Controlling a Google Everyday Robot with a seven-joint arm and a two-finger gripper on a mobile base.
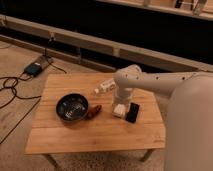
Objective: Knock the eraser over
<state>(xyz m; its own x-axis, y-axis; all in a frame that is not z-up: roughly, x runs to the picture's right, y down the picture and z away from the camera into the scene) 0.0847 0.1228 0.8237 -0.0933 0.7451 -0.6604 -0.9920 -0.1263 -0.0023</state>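
The eraser (pixel 132 112), a small black block, is on the wooden table (pixel 65 137) right of the middle. It looks tipped or lying flat, though I cannot tell for sure. My gripper (pixel 120 108) hangs from the white arm (pixel 150 82), low over the table. It is right beside the eraser's left side. I cannot tell whether they touch.
A dark bowl (pixel 72 107) stands left of the middle. A small red object (pixel 95 111) lies between the bowl and the gripper. A white bottle lies behind the gripper. The table's right edge is close to the eraser. Cables and a box (pixel 35 67) lie on the floor at the left.
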